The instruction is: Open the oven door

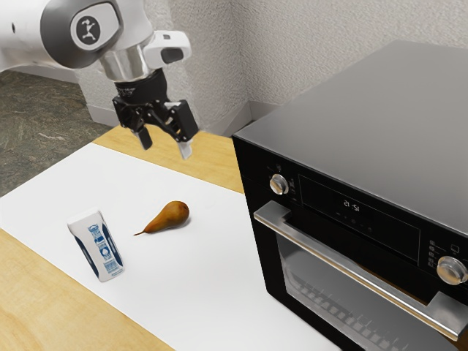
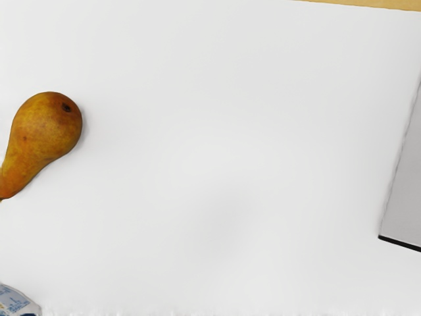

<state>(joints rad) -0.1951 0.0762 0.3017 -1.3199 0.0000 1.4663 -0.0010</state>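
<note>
Brown-orange pear [image 1: 167, 216] — black oven front [image 1: 259, 191] — silver handle [image 1: 358, 270]

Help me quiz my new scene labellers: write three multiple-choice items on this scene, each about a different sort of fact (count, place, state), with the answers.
1. How many round knobs show on the front of the oven?
A. One
B. Two
C. Four

2. Where does the pear lie?
A. On the white surface
B. On top of the oven
C. On the bare wood

3. What state is the gripper in?
A. Shut on the pear
B. Shut on the oven's handle
C. Open, holding nothing

1: B, since the exterior view shows one knob on each side of the display.
2: A, since both views show white all around the pear.
3: C, since in the exterior view the fingers stand apart with nothing between them.
</note>
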